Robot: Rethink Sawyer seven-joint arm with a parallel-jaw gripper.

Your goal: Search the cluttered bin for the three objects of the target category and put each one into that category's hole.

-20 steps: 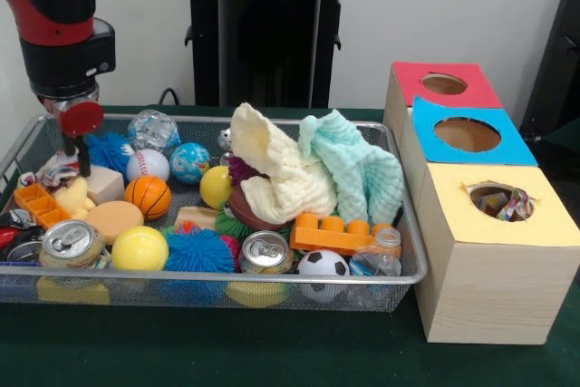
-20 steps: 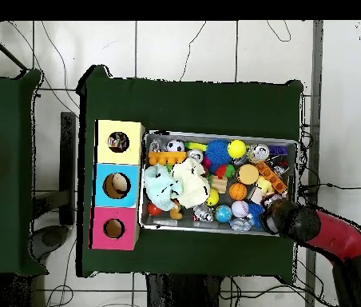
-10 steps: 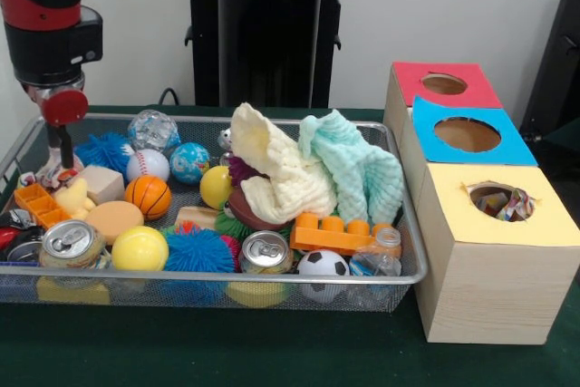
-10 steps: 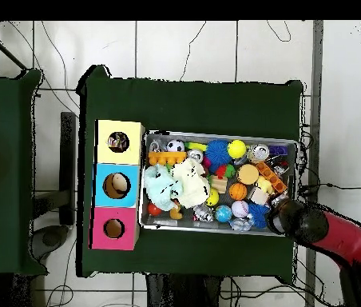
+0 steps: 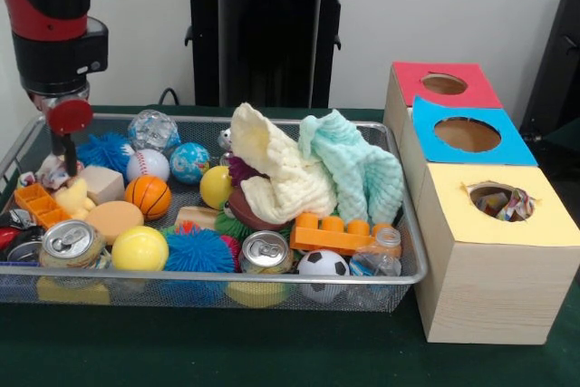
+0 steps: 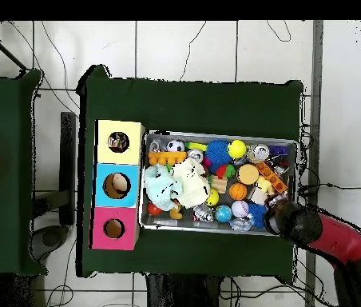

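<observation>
One red and black arm hangs over the left end of the wire mesh bin (image 5: 399,274), its gripper (image 5: 65,149) low beside the blue spiky ball (image 5: 107,149) and the pale wooden block (image 5: 102,184); whether its jaws are wide or narrow cannot be told. Along the bin's front edge lie a silver drink can (image 5: 71,242), a yellow ball (image 5: 140,248) and a small football (image 5: 323,265). Cream and mint cloths (image 5: 317,169) fill its right half. Beside the bin's right edge stand three wooden boxes with holes, topped yellow (image 5: 453,215), blue (image 5: 517,142) and red (image 5: 480,88).
</observation>
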